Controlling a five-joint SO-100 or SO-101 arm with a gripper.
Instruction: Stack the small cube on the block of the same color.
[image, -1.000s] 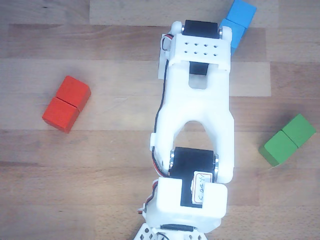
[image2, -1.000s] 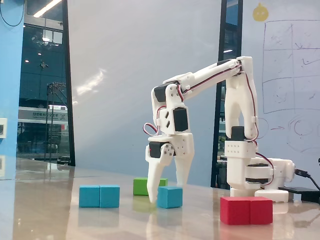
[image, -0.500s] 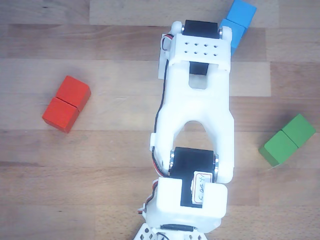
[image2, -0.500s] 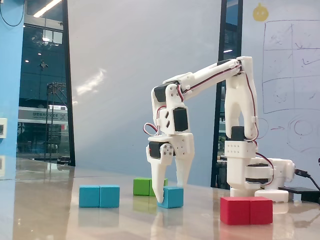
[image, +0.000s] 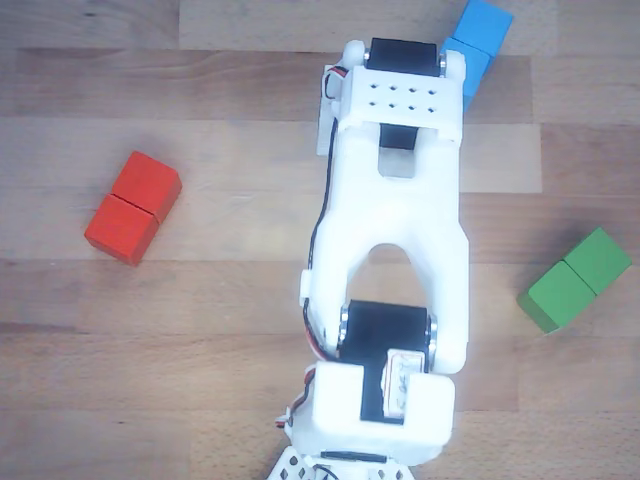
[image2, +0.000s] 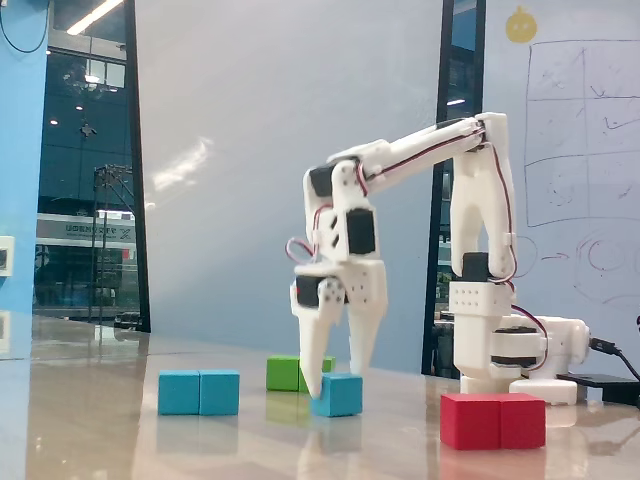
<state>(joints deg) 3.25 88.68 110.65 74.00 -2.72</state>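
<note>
on the table, the jaws (image2: 333, 382) close on the small cube (image2: 338, 395), which tilts slightly.

A red block (image: 132, 208) and green block (image: 574, 279) lie well apart.

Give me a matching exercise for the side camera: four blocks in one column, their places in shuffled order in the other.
Things:
1. small blue cube
2. long blue block
3. red block
4. green block

Places in the fixed view:
A. far left
B. nearest the camera, on the right
C. between the jaws
D. behind, partly hidden by a finger

Pairs: 1-C, 2-A, 3-B, 4-D
</note>
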